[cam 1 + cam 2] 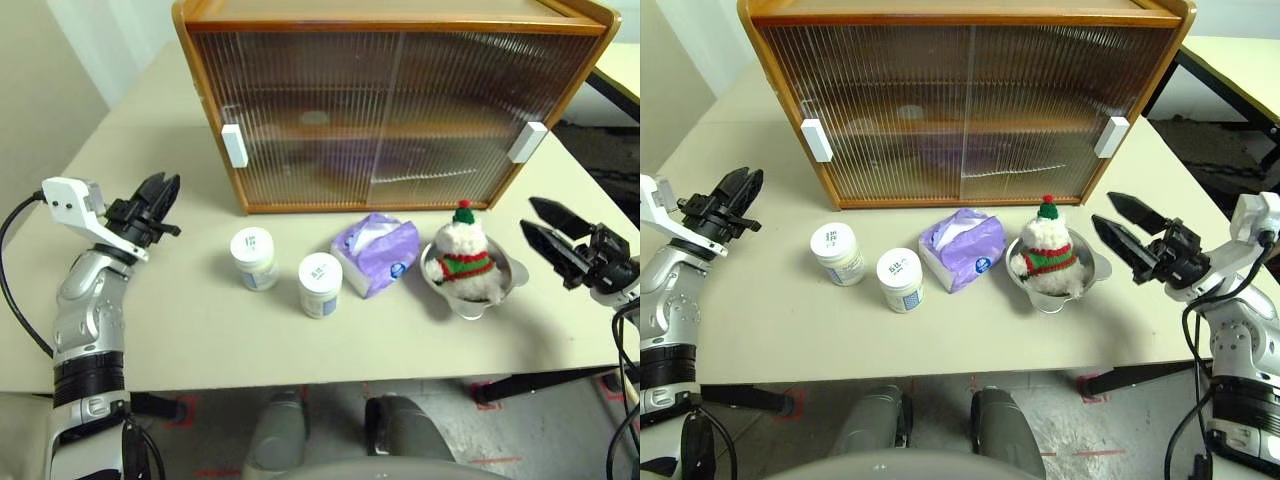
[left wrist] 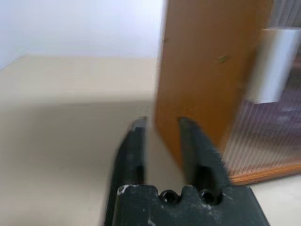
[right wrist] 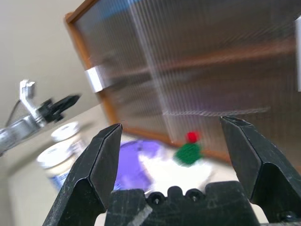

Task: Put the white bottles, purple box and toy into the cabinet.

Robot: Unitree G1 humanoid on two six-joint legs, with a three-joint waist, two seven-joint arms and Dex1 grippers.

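Left gripper (image 1: 160, 195): raised over the beige table (image 1: 150, 340) at its left side, near the cabinet's left corner; fingers nearly together with a narrow gap between them, nothing in the gap
White bottles: two lidded jars standing upright, one (image 1: 254, 258) further left, the other (image 1: 320, 285) beside it and a little nearer the table's front edge, apart from each other
Purple box (image 1: 378, 252): lavender tissue pack with tissue poking from the top, just right of the second jar, in front of the cabinet
Toy (image 1: 468, 262): white plush with red-and-green hat and scarf, sitting in a shallow silver bowl (image 1: 508, 275), right of the tissue pack
Cabinet (image 1: 390, 100): wooden, at the back of the table, both ribbed sliding doors closed
Right gripper (image 1: 1124, 232): jaws spread wide and empty, just right of the bowl, aimed toward the toy
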